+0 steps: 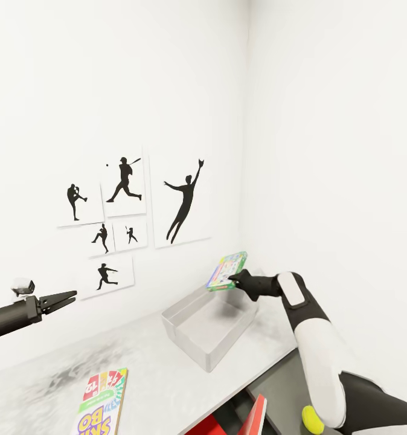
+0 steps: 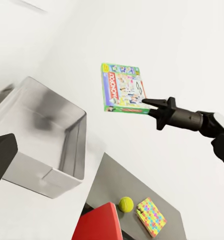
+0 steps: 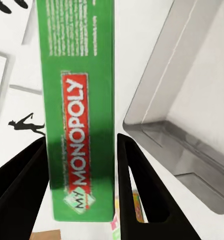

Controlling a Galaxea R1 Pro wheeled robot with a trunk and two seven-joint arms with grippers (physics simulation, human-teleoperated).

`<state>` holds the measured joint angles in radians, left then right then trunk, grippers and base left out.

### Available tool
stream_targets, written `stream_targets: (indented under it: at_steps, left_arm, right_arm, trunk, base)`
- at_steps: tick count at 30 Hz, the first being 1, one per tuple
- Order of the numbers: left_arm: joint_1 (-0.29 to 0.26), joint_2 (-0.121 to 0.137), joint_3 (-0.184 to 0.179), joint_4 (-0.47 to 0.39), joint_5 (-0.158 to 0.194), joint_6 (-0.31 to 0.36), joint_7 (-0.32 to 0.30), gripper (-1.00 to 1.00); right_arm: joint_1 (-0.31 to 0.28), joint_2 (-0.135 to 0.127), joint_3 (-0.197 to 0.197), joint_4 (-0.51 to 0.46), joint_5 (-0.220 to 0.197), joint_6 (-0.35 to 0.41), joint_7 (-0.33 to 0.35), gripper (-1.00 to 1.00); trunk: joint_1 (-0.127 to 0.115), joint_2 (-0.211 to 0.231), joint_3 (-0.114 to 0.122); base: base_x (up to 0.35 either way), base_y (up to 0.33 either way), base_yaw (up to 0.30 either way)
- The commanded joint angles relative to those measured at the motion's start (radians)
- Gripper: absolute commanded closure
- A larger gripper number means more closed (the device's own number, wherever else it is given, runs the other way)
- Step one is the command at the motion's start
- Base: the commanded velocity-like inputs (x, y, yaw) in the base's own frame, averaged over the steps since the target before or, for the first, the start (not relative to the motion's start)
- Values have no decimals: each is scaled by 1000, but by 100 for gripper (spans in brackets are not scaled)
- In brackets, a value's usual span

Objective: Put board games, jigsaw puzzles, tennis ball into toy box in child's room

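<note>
Back wall: six white panels with black baseball-player silhouettes (image 1: 131,220), clustered at about 9 o'clock from frame centre in the head view. Largest panel (image 1: 182,202) sits at the cluster's 3 o'clock side (figure leaping, arm up). Pitcher panel (image 1: 76,202) at the cluster's 9 o'clock edge. Batter panel (image 1: 125,181) at 12 o'clock. White side wall (image 1: 336,151) meets back wall at a corner. Red object (image 2: 99,225), partly cut off, at 6 o'clock in left wrist view.

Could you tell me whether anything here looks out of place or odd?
Nothing looks damaged or spilled. The Monopoly box is held in the air, tilted, by the right hand above the open toy box. A tennis ball and colourful puzzle box lie on a lower grey surface.
</note>
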<state>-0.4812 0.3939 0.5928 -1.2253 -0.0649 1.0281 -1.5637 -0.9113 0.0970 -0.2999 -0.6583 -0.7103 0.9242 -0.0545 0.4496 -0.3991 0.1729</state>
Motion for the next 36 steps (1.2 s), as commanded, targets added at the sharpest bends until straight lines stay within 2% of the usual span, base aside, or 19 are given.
stream_targets:
  at_steps: [1,6,14,17,20,23,36]
  left_arm:
    - [-1,0,1,0,-6,10,-7,-100]
    - [-1,-2,0,0,-7,10,-7,-100]
    - [-1,-3,0,0,-7,10,-7,-100]
    - [-1,-3,1,0,-7,11,-7,-100]
    - [-1,-3,1,0,-7,11,-7,-100]
    - [-1,-3,1,0,-7,11,-7,-100]
    - [-1,-3,1,0,-7,12,-7,-100]
  right_arm:
    - [0,2,-16,0,-7,5,-6,100]
    - [2,4,-55,3,-8,5,-9,100]
    - [-1,6,-66,74,-8,4,-14,100]
    - [-5,9,-71,83,-8,4,-57,100]
    - [-7,11,-113,86,-10,-6,-121,100]
    - [-6,11,-137,86,-11,-10,-133,100]
    - [-13,13,-143,81,-10,-16,-135,100]
  trunk:
    - [0,-1,-1]
    - [0,-1,-1]
    - [0,-1,-11]
    - [0,-1,-16]
    - [0,-1,-21]
    - [0,-1,-26]
    - [0,-1,-47]
  base:
    - [0,0,0]
    - [0,0,0]
    - [0,0,0]
    - [0,0,0]
    - [0,0,0]
    - [0,0,0]
    - [0,0,0]
